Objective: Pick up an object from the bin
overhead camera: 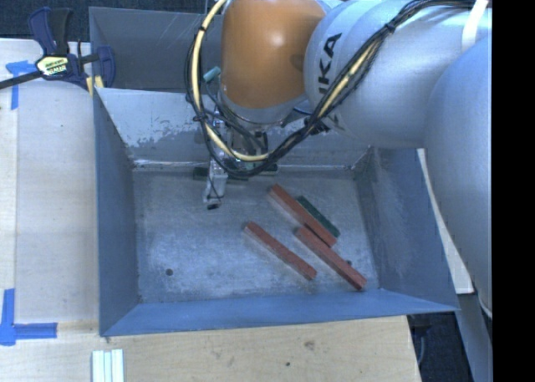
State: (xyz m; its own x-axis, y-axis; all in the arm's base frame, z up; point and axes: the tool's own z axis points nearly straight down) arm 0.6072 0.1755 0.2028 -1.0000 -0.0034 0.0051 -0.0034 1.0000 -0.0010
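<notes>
My gripper point(213, 196) hangs low near the bin's back wall, left of centre, over bare grey floor with nothing seen in it. To its right lie flat sticks. A reddish-brown stick point(280, 251) lies diagonally in the middle of the floor, nearest the gripper. A second reddish-brown stick point(299, 213) lies further right, with a dark green stick point(324, 223) against its far side. A third reddish-brown stick point(332, 261) runs toward the bin's front right corner.
The arm and its orange cover with looped cables hang over the bin's back and right side. The sticks all slant the same way, from upper left to lower right. A small dark speck sits on the floor at front left.
</notes>
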